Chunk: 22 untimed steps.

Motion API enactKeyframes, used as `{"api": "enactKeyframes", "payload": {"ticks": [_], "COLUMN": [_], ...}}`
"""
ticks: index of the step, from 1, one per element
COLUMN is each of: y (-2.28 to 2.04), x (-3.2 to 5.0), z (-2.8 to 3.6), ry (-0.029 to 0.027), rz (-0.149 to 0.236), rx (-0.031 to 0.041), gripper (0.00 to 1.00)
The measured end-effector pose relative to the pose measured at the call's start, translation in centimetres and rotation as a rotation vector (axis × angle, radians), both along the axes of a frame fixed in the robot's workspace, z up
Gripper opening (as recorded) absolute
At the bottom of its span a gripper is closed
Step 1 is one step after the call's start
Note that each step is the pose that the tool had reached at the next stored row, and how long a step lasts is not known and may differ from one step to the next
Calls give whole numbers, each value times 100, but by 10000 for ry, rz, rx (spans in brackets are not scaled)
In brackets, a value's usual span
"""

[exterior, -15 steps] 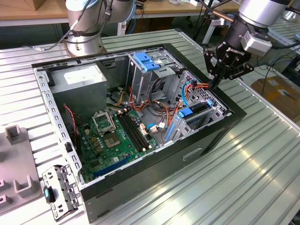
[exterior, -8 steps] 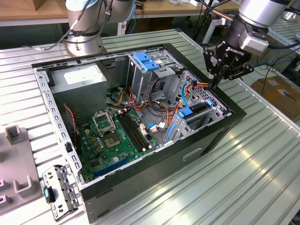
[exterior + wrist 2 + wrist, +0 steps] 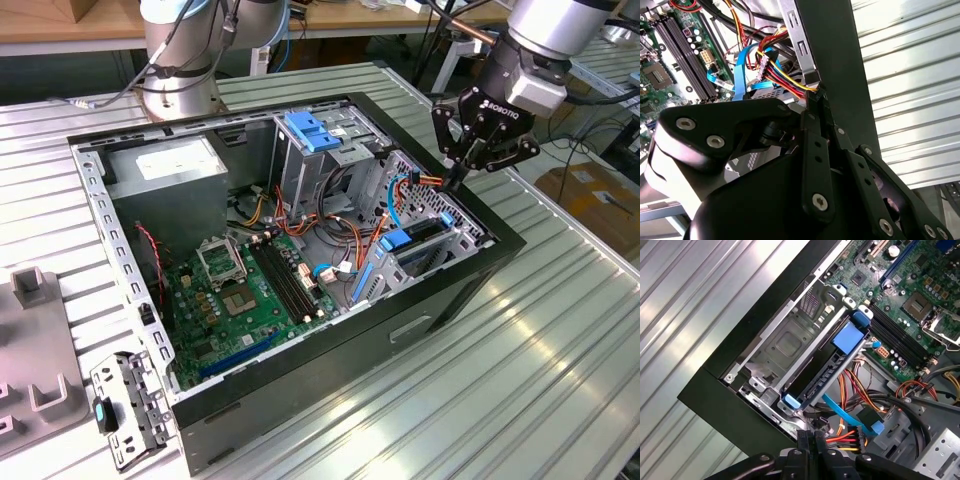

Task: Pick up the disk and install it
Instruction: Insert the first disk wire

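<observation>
Gripper (image 3: 462,178): hovering at the computer case's (image 3: 470,290) corner on the exterior view's right, tips dipping beside the cable bundle (image 3: 850,440).
Fingers (image 3: 817,107): pressing together, clamping on a power-cable connector.
Disk (image 3: 822,375): sitting in the lower drive bay, blue rails (image 3: 847,337) showing, just beside the motherboard (image 3: 255,290).
Step in hand: appearing to be plugging the power cable into the disk, with the pick-up seemingly done.
Doing it well: keeping a firm grip on the connector, bringing it squarely to the disk's socket, avoiding sideways load on the bay wall.
Tabletop (image 3: 560,330): carrying the case.
</observation>
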<state>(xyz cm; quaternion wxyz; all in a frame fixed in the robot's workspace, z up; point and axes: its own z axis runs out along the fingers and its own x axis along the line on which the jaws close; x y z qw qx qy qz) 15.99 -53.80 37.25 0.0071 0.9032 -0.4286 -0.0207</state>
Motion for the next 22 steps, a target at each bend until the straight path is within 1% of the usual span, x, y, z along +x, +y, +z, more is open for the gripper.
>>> {"api": "enactKeyframes", "payload": {"ticks": [5,16,19,22], "y": [0,0,1,0], "x": [-17,-19,-19,-19], "z": [0,0,0,0], "ry": [0,0,0,0], "rz": [-2,-7,-108,-331], "rx": [0,-1,0,0], "gripper": [16,16,16,16]}}
